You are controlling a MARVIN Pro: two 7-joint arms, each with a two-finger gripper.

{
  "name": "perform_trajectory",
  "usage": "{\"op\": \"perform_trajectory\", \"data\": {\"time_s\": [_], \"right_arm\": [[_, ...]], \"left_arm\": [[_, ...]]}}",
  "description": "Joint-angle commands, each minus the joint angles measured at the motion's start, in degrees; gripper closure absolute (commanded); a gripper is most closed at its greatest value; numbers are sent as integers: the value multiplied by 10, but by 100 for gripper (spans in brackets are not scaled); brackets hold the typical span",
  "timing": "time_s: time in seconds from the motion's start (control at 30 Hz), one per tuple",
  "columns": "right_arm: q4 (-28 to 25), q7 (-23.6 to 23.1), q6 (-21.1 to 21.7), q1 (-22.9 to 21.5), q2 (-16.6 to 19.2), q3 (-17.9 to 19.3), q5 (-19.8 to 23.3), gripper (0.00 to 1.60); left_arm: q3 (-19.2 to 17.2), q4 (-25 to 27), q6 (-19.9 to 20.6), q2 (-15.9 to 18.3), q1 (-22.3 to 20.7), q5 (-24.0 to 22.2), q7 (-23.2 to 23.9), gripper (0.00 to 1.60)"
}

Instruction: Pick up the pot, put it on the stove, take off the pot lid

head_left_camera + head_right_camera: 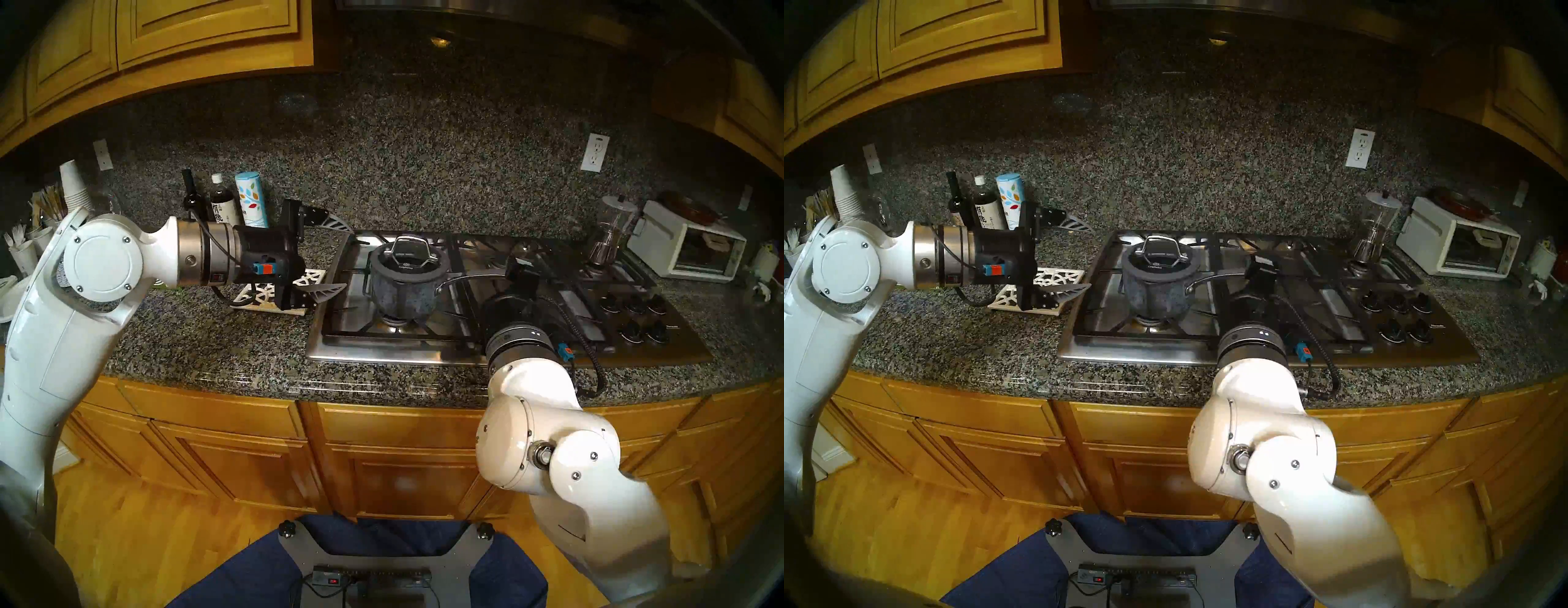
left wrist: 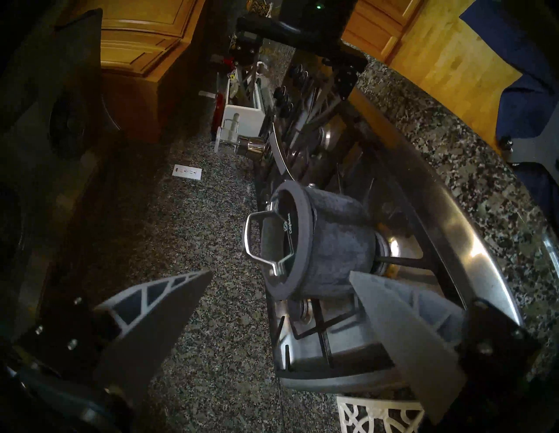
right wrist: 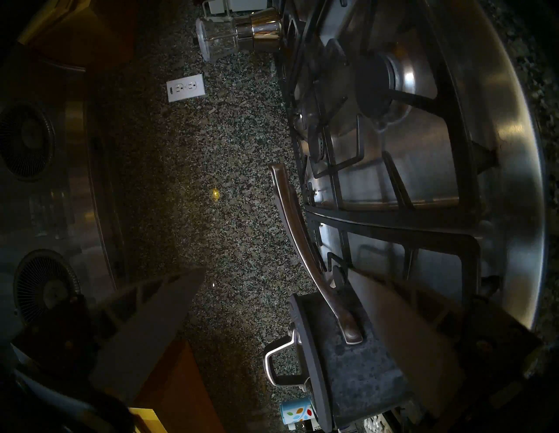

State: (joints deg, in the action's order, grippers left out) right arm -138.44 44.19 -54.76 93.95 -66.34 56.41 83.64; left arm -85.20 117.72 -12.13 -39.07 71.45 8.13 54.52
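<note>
**Pot seated on the burner, lid not yet lifted**

Risk sits mostly with the lid. The small, deep, dark-grey saucepan with mottled sides [image 1: 403,293] stands upright on the black grate over the front-left burner of the wide stainless-steel gas cooktop [image 1: 382,346], and the round glass-centred lid with a thick grey rim [image 1: 408,260] is seated on it. The left gripper [image 1: 337,259] hangs just left of the pot, its jaws spread wide on nothing. If those jaws meet the thick rim or the pot wall instead of the arched silver loop handle [image 2: 257,239], I judge the pot could slide or tip on the narrow grate bars. A shallow pinch on the smooth loop may also let the lid slip and drop back onto the pot.

The right gripper [image 3: 276,278] is equally wide apart and empty, beside the slim silver pot handle [image 3: 298,242]; a stray move there could swing the pot round.

The pot's long axis runs along that handle, which points to the robot's right across the cooktop, towards the black knobs [image 1: 636,314].
</note>
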Motion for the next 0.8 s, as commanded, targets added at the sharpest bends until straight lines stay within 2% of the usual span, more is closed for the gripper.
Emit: {"op": "perform_trajectory", "data": {"time_s": [0.0, 0.33, 0.73, 0.77], "right_arm": [[-16, -8, 2, -11, 1, 2, -9, 0], [-16, -8, 2, -11, 0, 2, -9, 0], [-16, -8, 3, -10, 0, 2, -10, 0], [-16, -8, 3, -10, 0, 2, -10, 0]], "left_arm": [[19, 20, 35, -28, -63, 46, -22, 0], [61, 50, 80, -60, -105, 105, -28, 0], [115, 42, 132, -114, -158, 160, -20, 0], [126, 36, 141, -118, -172, 164, -15, 0]]}}
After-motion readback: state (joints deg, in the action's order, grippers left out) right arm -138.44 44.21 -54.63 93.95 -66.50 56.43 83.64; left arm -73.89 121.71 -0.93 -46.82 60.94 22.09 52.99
